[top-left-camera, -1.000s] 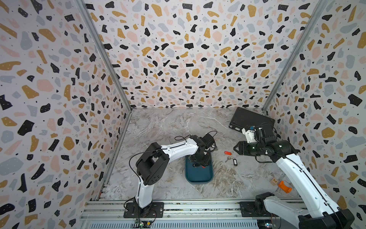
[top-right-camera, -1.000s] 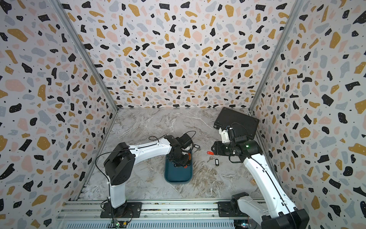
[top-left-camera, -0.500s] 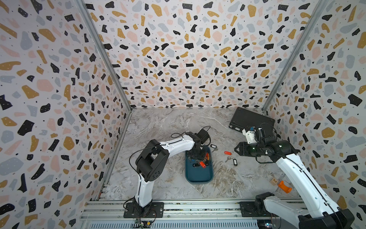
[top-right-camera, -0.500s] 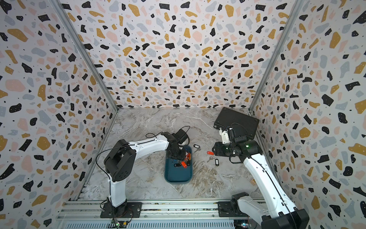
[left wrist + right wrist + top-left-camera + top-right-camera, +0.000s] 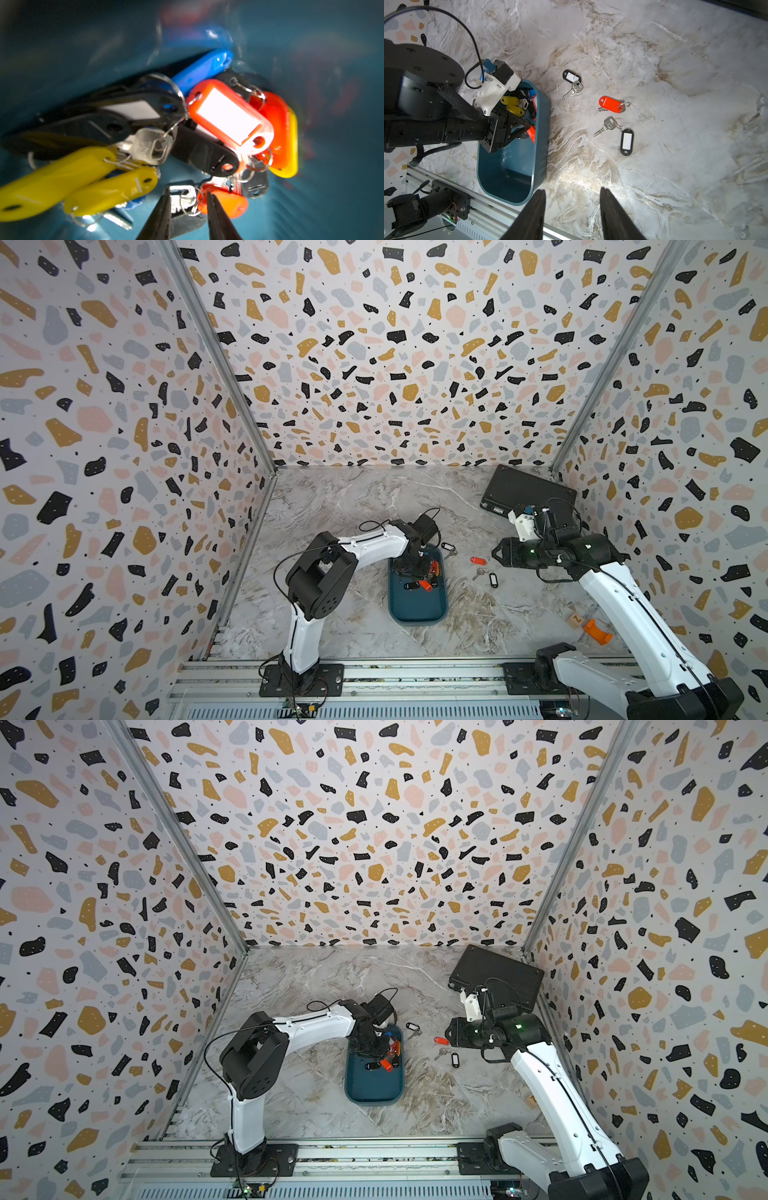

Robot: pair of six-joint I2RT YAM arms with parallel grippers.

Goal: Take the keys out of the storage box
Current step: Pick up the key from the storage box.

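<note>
The storage box [image 5: 417, 616] [image 5: 374, 1094] is a teal tray in mid-table. A heap of keys [image 5: 424, 577] [image 5: 228, 116] with red, yellow, blue and black tags fills its far end. My left gripper [image 5: 410, 571] [image 5: 186, 193] reaches down into that heap, jaws open but narrow. A silver key head and its ring, next to an orange-red tag [image 5: 226, 202], lie between them. My right gripper [image 5: 494, 552] [image 5: 572, 190] hovers open and empty over the table to the right of the box. Three tagged keys lie outside the box: black [image 5: 571, 76], red [image 5: 610, 104], black [image 5: 626, 141].
A black case [image 5: 525, 493] lies at the back right corner. Near the front right sit an orange piece [image 5: 596, 631] and a small wooden block [image 5: 577, 619]. An aluminium rail [image 5: 415, 672] runs along the front edge, and patterned walls enclose the other three sides.
My left gripper has shifted slightly left over the box's far end and its jaws have narrowed around a key. The right arm has barely moved.
</note>
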